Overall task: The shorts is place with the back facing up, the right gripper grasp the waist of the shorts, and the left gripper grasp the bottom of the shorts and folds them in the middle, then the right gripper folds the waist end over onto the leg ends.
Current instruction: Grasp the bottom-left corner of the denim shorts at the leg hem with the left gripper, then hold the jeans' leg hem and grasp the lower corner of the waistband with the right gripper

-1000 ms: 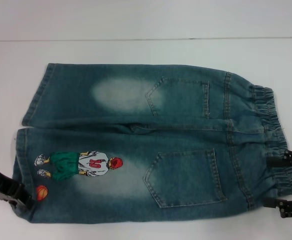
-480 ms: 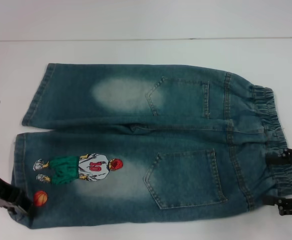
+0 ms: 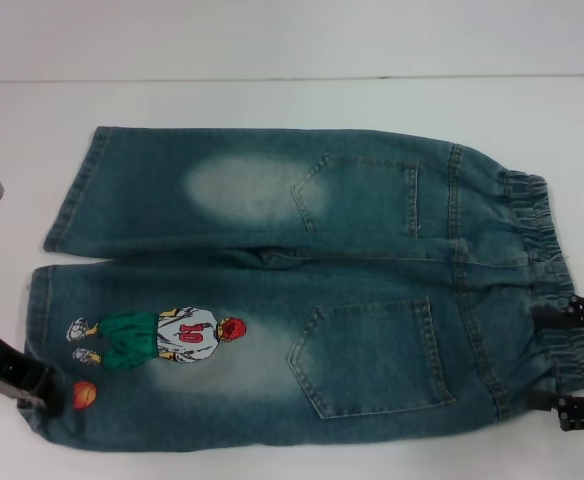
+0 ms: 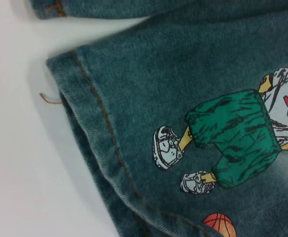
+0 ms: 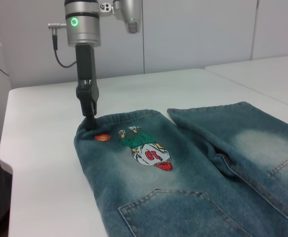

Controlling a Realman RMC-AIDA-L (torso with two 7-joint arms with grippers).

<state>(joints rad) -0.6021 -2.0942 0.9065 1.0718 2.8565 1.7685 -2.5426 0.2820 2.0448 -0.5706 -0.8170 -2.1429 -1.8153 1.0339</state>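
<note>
Two grippers flank the shorts (image 3: 292,300), which lie flat, back up, on the white table (image 3: 272,100). At far left we see the left gripper (image 5: 90,121) pressed down on the printed leg's hem at the bottom of the shorts (image 3: 47,330), beside the orange ball (image 3: 84,394); its jaws are clenched. At far right, the right gripper (image 3: 562,360) has its prongs spread apart, straddling the waist (image 3: 547,290) without pinching it.
</note>
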